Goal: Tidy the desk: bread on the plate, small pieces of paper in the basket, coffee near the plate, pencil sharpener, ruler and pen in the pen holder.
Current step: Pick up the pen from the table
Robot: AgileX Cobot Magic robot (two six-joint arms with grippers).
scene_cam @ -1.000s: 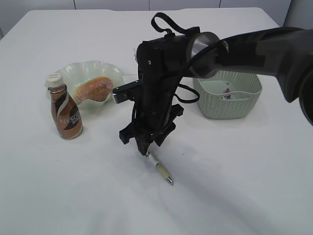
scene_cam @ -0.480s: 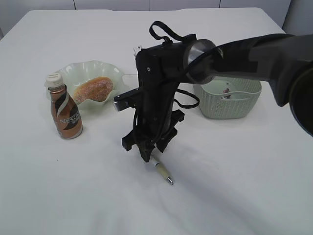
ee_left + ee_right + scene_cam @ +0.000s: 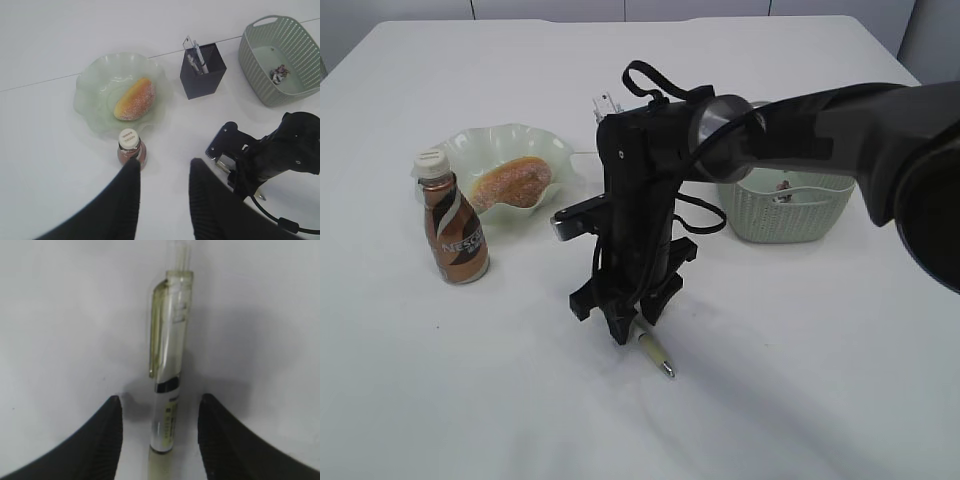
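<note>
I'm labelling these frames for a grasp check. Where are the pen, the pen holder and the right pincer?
pen (image 3: 169, 385): right wrist view, on the clear barrel just below the clip.
pen holder (image 3: 202, 81): left wrist view, on its black mesh front wall.
right pincer (image 3: 159, 432): right wrist view, midway between the two open fingertips straddling the pen.

Ext cam: slanted down from front over white tabletop. L wrist: high, wide. R wrist: very close on clear yellowish plastic pen, shared w/ ext.
</note>
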